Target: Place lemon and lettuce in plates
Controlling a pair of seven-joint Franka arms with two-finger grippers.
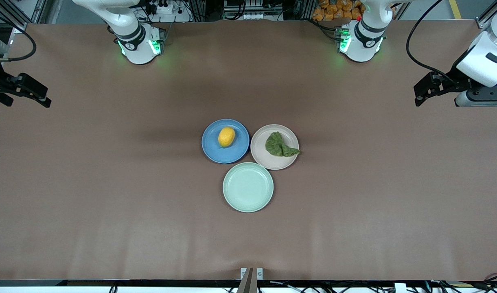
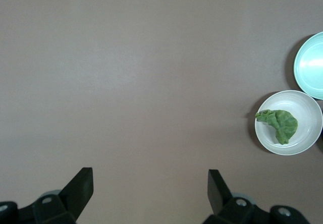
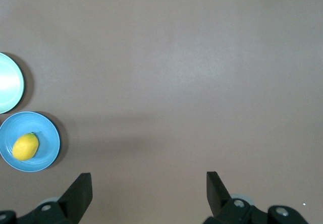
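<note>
Well apart from both wide-open, empty grippers, left gripper (image 1: 419, 95) and right gripper (image 1: 42, 99), lemon (image 1: 226, 136) and lettuce (image 1: 280, 145) lie plated.

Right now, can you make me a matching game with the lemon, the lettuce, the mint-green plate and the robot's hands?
Things:
1. lemon
2. lettuce
3. mint-green plate
4. left gripper and right gripper

States:
A. holds nothing, nearest the front camera
B. on the beige-pink plate
C. open, over bare table at the ends
D. on the blue plate

Pairs: 1-D, 2-B, 3-A, 4-C
</note>
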